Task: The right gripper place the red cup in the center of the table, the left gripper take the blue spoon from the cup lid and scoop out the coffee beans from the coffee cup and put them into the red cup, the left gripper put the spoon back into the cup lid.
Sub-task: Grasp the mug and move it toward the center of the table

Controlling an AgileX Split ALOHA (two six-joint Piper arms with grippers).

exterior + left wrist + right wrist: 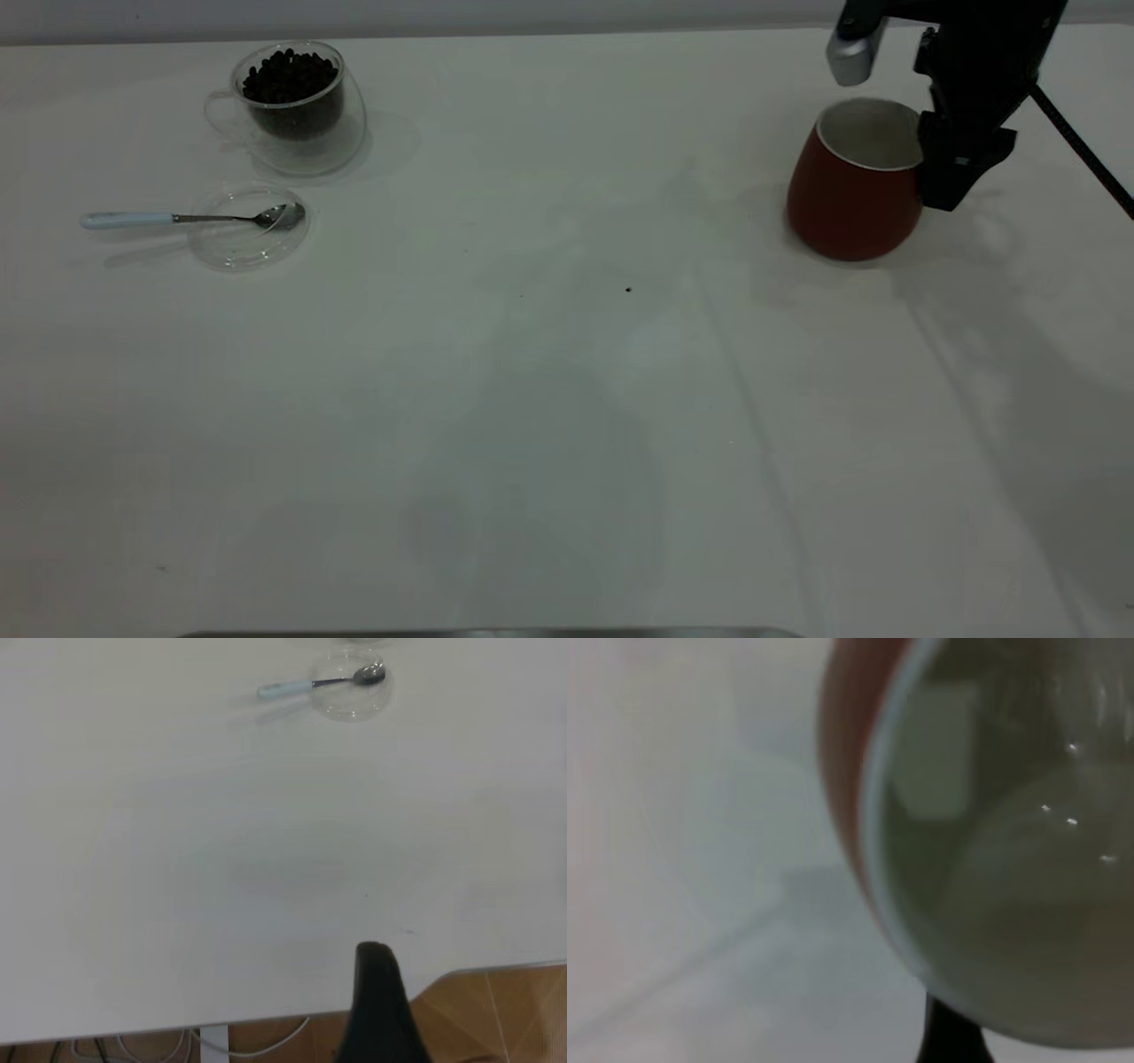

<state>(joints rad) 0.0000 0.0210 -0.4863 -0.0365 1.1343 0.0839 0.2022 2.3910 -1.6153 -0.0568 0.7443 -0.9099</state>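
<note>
Right tool (952, 173), at two o'clock on the bench (567, 425), grips the dark-red, white-lined red cup (850, 195) at its three o'clock side; cup slightly tilted.

Black blocky right end effector (961, 155), silvery-grey rounded part above, thin dark cable trailing behind

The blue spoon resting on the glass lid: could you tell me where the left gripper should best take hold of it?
Probably the pale handle of the blue spoon: it juts past the cup lid, clear of the glass, so coming from above looks easiest.
</note>
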